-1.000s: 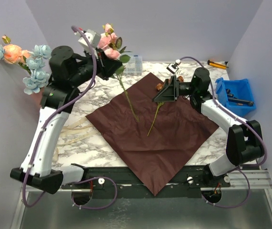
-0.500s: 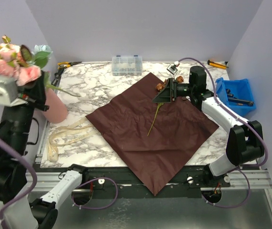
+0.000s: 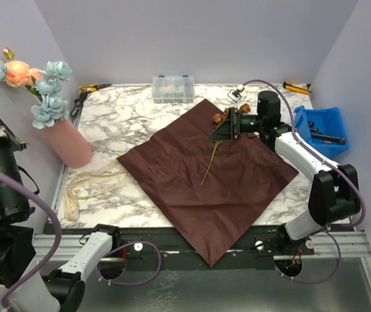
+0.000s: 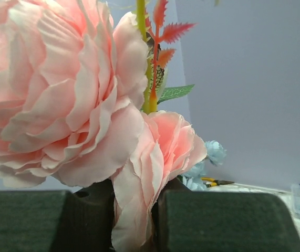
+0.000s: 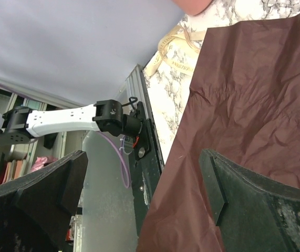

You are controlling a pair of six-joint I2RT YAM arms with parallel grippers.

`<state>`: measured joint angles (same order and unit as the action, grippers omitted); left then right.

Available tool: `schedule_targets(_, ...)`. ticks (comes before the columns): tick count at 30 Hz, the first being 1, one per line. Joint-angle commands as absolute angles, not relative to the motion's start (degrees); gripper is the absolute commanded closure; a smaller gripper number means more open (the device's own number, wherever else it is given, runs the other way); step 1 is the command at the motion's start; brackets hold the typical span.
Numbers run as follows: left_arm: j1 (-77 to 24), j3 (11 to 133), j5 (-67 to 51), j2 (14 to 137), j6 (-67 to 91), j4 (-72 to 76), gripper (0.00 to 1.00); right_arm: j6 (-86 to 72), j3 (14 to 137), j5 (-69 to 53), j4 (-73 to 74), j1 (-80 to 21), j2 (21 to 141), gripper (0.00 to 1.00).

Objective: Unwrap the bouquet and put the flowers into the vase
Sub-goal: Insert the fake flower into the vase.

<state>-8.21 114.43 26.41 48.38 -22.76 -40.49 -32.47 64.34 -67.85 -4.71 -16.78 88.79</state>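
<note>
Left end effector (image 4: pixel 136 218) is pinching the pink flowers (image 4: pixel 60 94), right end effector (image 3: pixel 227 129) hangs wide open over the maroon sheet (image 3: pixel 217 188). Blue and peach blooms (image 3: pixel 45 91) sit in the vase (image 3: pixel 72 145).

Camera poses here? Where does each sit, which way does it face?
Top external: high behind the bases, looking down on the marble table; both arms show.
Left wrist: on the left claw, looking past its gripped pink flowers toward the table's back edge; both fingers show.
Right wrist: on the open right claw, looking over the sheet toward the table's near edge; its fingers show.
Shared: top and right wrist both see sheet and ribbon.
</note>
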Motion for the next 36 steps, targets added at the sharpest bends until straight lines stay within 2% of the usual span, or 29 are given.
schedule_targets(1,-9.49,117.97,31.20,53.66,-27.63,-37.70,1.00,-31.23,65.44,-66.63,-3.98,-16.79,87.50,0.00)
schedule_targets(6,-11.91,124.93,30.45,59.04,-26.06,-37.45,1.00,-30.87,64.20,-66.34,-3.86,-16.77,85.55,0.00)
schedule_targets(13,-13.44,127.61,28.13,61.63,-23.07,-36.03,1.00,-31.01,63.82,-66.24,-3.87,-16.78,84.72,0.00)
schedule_targets(36,-18.33,113.61,34.19,61.04,-28.51,-25.21,1.00,-32.07,63.17,-67.03,-4.74,-16.79,84.01,0.00)
